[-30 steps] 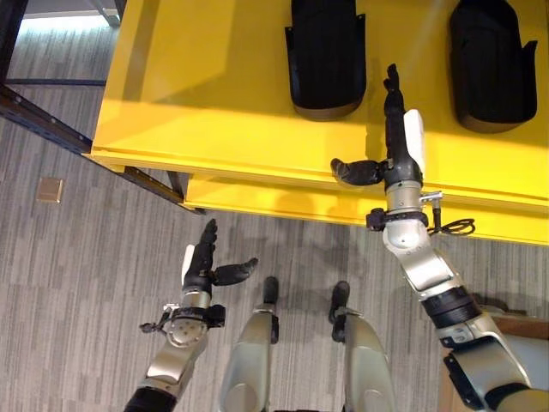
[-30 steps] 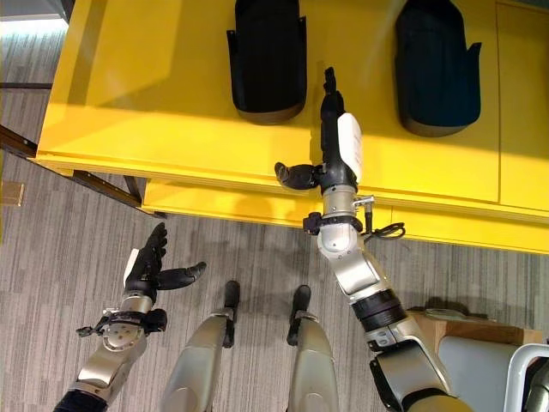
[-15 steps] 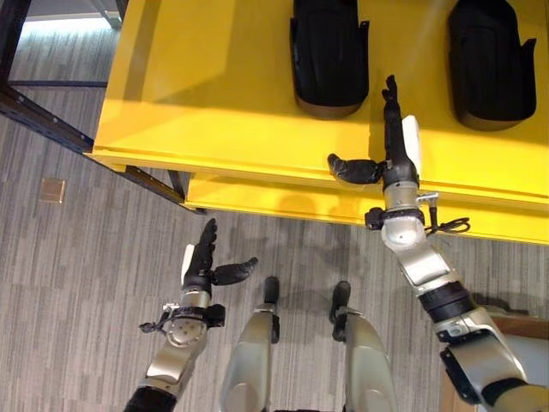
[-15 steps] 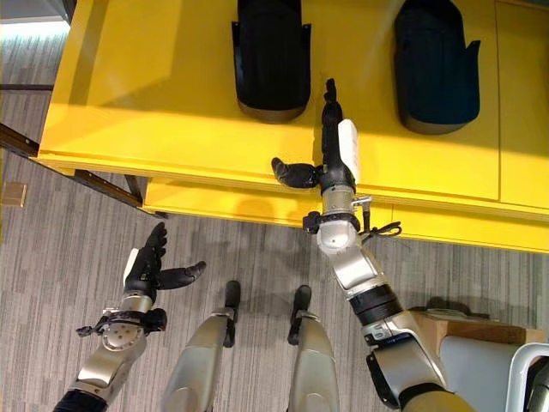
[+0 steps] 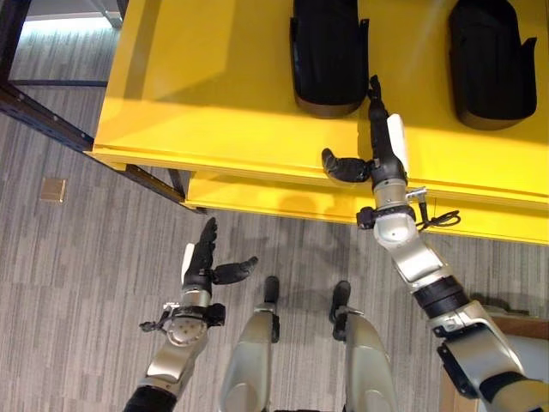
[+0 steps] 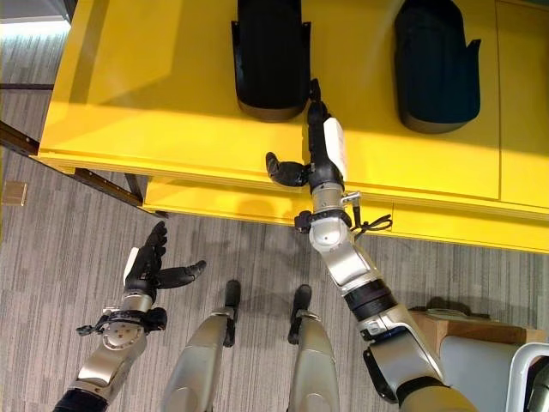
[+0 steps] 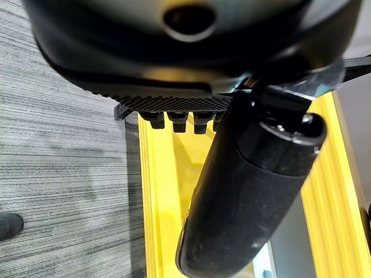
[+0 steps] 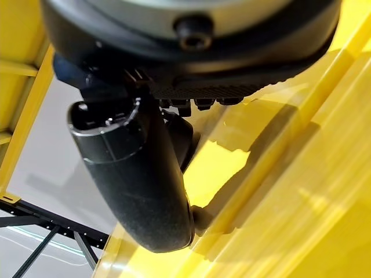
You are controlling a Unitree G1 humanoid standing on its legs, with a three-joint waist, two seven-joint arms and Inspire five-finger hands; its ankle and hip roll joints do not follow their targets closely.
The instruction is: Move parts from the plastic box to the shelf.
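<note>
Left hand [image 5: 199,261]: held low over the floor [image 5: 77,283], fingers straight, thumb out to the side, nothing in it. It is well apart from the shelf [image 5: 223,103].

Shelf: yellow, flat top board with a second yellow ledge [image 5: 274,199] just below its near edge. A dark frame rail [image 5: 51,120] runs out from under its left end.

On the shelf, two black parts, both upright in the eye views and lying flat on the board:
- left part [image 5: 328,53], rounded near end, small tabs on its sides;
- right part [image 5: 491,60], same shape, well apart from the first.
Bare yellow board between them.

Right hand [image 5: 377,142]: reached out over the shelf's near edge, fingers straight and pointing toward the lower right corner of the left part, fingertips just beside it; contact cannot be told. Thumb spread out to the side over the near edge. Holds nothing. In the right wrist view the thumb [image 8: 136,174] stands clear of the yellow board.

Floor: grey striped carpet. A small tan square [image 5: 52,190] lies on it, left of the shelf. A brown box corner [image 5: 515,322] shows at the far lower right.
</note>
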